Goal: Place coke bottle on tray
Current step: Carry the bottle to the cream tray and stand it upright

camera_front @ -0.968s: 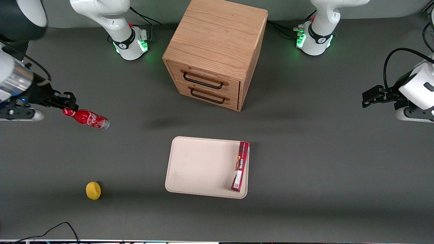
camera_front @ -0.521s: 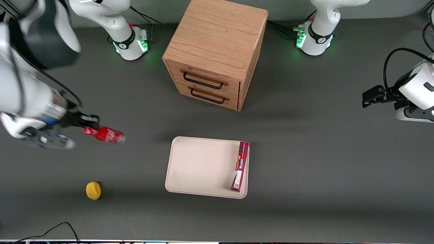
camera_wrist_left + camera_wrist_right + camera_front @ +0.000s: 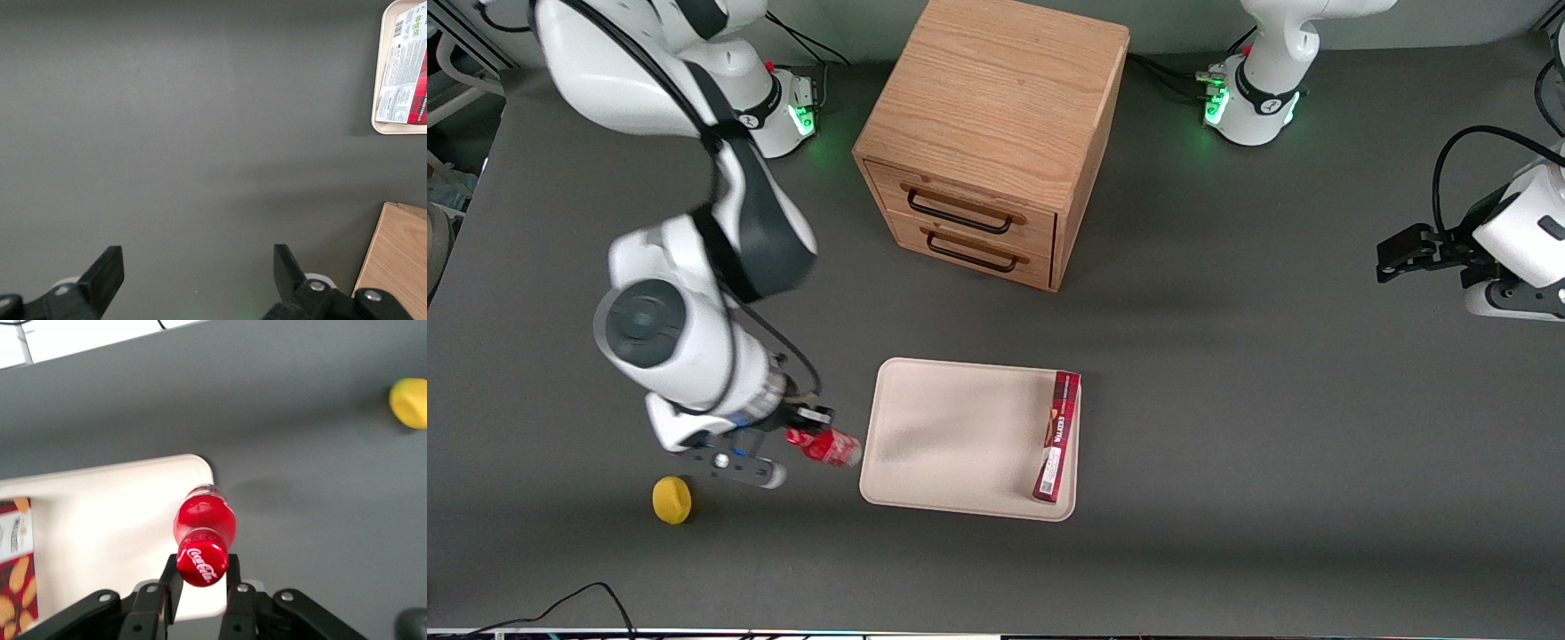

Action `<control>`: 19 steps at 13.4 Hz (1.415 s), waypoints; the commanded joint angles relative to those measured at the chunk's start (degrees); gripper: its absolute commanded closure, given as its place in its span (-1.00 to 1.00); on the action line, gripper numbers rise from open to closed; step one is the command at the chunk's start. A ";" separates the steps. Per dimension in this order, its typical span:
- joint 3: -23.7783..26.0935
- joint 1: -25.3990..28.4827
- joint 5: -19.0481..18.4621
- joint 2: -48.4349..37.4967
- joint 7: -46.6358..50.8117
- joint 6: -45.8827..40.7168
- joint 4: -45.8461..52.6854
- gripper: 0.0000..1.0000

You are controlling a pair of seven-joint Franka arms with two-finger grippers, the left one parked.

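Dark grey table (image 3: 1227, 444), matte, evenly lit.

Nearest the front camera: a black cable (image 3: 560, 604) at the table edge, toward the working arm's end. Lemon (image 3: 671, 500) a little farther in, same end, lying alone on the table; also seen from the right wrist (image 3: 410, 403).

Gripper (image 3: 807, 425) hangs between lemon and tray, above the table, slightly farther from the camera than the lemon. Fingers (image 3: 170, 577) closed tight on the neck of the coke bottle (image 3: 829, 446), just under the red cap. Bottle held off the table, tilted, clear base pointing toward the tray. In the wrist view the bottle (image 3: 203, 537) hangs over the tray's rounded corner, part over the rim and part over bare table. Not resting on the tray.

Tray (image 3: 951, 436), cream, mid-table, just beside the bottle. Its corner shows in the right wrist view (image 3: 100, 513) and in the left wrist view (image 3: 379, 100). Box (image 3: 1056, 437), long, dark red, lies in the tray along the edge toward the parked arm's end, touching the rim.

Cabinet (image 3: 996, 116), wooden, two drawers with dark handles, farther from the camera than the tray and well apart from it. Both drawers shut.
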 commanded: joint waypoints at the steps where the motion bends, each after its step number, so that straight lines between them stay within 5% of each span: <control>1: -2.90 3.71 -1.02 4.26 5.00 3.37 3.68 1.00; 11: -2.82 4.86 -1.11 6.99 6.85 10.24 -0.89 1.00; 12: -2.82 4.86 -1.11 7.25 6.85 10.25 -0.89 0.67; 13: -2.82 4.86 -1.20 7.25 6.77 10.25 -0.89 -0.57; 14: -2.82 4.86 -1.20 7.17 6.68 10.25 -0.89 -1.00; 19: -2.38 3.46 -0.59 0.43 3.27 4.90 -5.00 -1.00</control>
